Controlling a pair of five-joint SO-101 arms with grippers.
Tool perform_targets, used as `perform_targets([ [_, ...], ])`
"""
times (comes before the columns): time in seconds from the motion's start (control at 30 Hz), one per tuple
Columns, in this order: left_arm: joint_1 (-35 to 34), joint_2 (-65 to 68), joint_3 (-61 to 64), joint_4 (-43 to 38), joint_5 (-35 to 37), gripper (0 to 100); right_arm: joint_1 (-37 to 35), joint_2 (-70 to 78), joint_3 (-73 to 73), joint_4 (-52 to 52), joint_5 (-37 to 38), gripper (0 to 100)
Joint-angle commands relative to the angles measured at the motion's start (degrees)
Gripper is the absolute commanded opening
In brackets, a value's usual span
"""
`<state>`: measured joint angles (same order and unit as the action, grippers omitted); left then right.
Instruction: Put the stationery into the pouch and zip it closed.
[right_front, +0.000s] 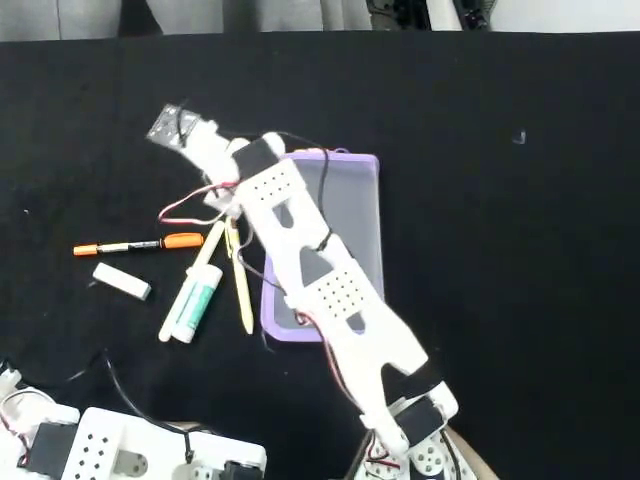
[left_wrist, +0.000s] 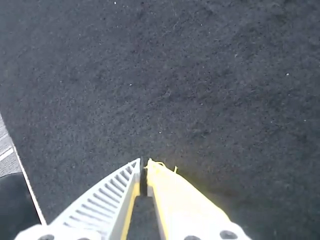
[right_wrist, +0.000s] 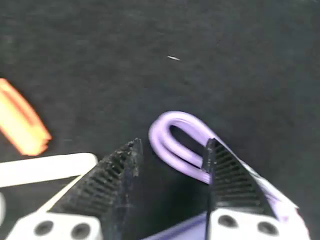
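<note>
Your right gripper (right_wrist: 172, 145): open, black jaws spread either side of purple loop (right_wrist: 167, 131) at pouch end, not clamped on it. Pouch (right_front: 358, 205) lies flat mid-table on black cloth (right_front: 520, 290), right arm stretched across it. Stationery all outside pouch, on cloth to its left in high view: orange marker (right_front: 140, 244), white eraser (right_front: 121, 281), glue stick (right_front: 193, 305), yellow pencil (right_front: 242, 290). Your left gripper (left_wrist: 145, 164): closed, fingers meeting, nothing held, over bare cloth.
</note>
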<state>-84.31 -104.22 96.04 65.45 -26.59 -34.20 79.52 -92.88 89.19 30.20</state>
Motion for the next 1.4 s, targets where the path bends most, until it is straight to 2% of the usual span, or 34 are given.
perform_targets([
  [0.0, -0.3, 0.0, 1.3, 0.4, -0.4, 3, -3.6, -5.3, -2.2, 0.6, -0.6, 19.4],
  [0.27, -0.4, 0.0, 1.3, 0.4, -0.4, 3, -2.3, -5.3, -1.7, -2.5, -0.4, 19.4],
  [0.47, -0.4, 0.0, 1.3, 0.4, -0.4, 3, -0.1, -5.7, 2.9, -6.7, 4.0, 19.4],
  [0.73, -0.4, 0.0, 1.3, 0.4, -0.4, 3, 1.4, -5.3, 3.4, -6.8, 4.0, 19.4],
  [0.87, -0.4, 0.0, 1.3, 0.4, -0.4, 3, 3.4, -6.2, 8.4, -6.3, 4.0, 19.1],
  [1.1, -0.4, 0.0, 1.3, 0.4, -0.4, 3, 2.8, -10.8, 17.8, -5.9, 4.0, 19.1],
  [1.37, -0.4, 0.0, 1.3, 0.4, -0.4, 3, 1.1, -10.9, 19.9, -5.8, 4.0, 18.8],
])
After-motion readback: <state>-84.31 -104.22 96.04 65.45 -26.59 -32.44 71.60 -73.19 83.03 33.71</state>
